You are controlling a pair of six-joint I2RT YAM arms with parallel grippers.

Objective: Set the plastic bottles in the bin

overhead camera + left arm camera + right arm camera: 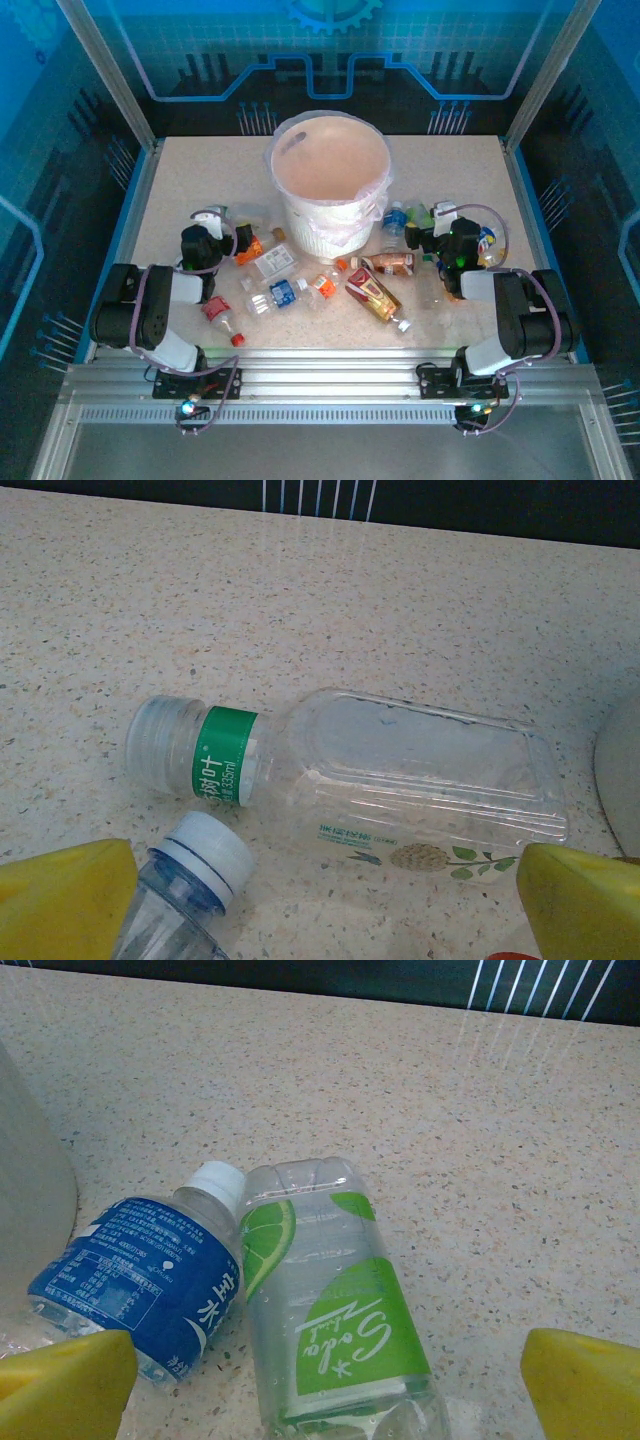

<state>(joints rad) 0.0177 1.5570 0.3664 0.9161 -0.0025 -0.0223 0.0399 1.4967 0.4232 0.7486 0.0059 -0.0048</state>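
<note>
Left gripper (325, 905): jaws spread wide, holding nothing. Its matte yellow fingers (65, 900) sit low over the table (420, 590), a speckled beige stone-look top.
Just ahead of it, lying on its side across the gap, is the green-band bottle (380, 770). It is clear plastic and flat-sided with a ribbed panel, and has a clear ridged cap.
The white-cap bottle (195, 875) has a bluish clear body and comes up beside one finger. Its cap is just beside the first bottle's shoulder.

Right gripper (325, 1385): also wide open and empty, with the same yellow fingers.
Two bottles lie side by side ahead of it, touching. The blue-label bottle (140, 1280) is round with a white cap. The green-label bottle (330, 1320) is clear and squared-off, with a lime print, and reaches back between the fingers.

Bin (320, 225): a round white bucket with a thin crinkled bag over the rim. It stands between the two grippers and a bit beyond them, to the right of the left one and the left of the right one.
Loose bottles (375, 295) are scattered behind both grippers toward the bases, some of them crushed.
</note>
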